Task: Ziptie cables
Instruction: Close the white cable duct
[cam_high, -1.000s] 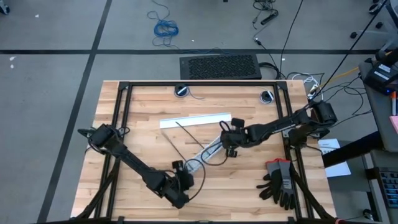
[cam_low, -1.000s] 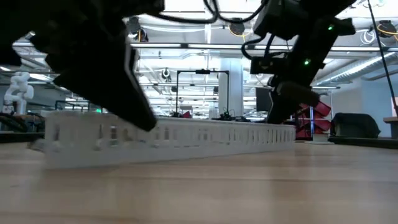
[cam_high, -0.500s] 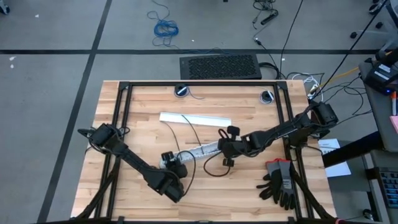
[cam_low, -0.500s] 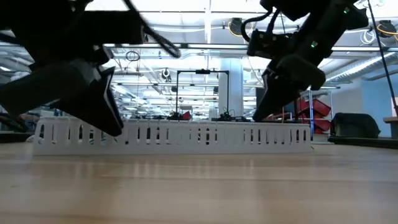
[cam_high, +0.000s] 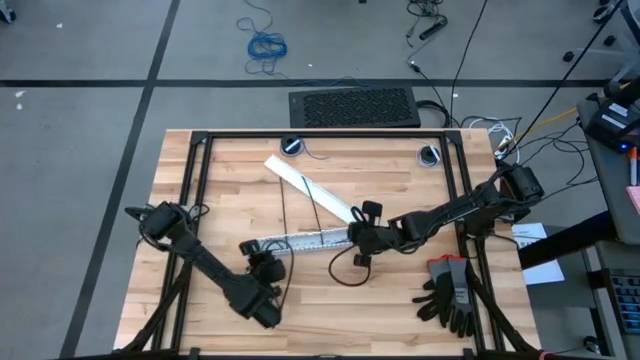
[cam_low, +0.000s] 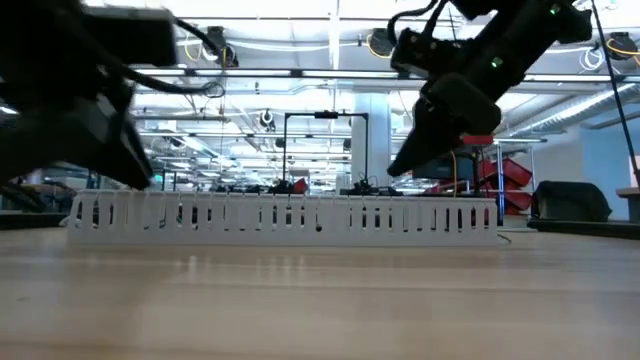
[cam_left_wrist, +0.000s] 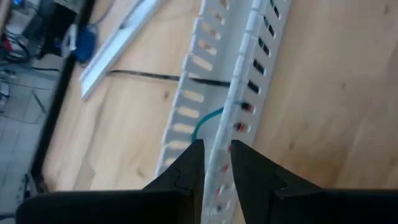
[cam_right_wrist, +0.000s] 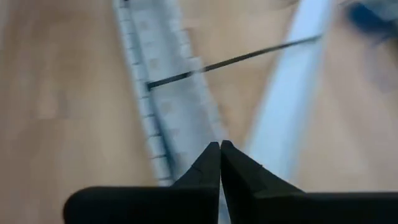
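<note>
High view: both end effectors are over the white slotted strip (cam_high: 300, 241).

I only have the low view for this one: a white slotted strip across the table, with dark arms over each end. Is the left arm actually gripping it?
Observer: No. The left wrist view shows the left gripper with its jaws part open above one wall of the white slotted strip.
Operator: Anything inside the strip?
Observer: A green wire curves between its walls.
Operator: And the right arm?
Observer: The right gripper is at the strip's other end with its jaws shut. They do not pinch it.
</note>
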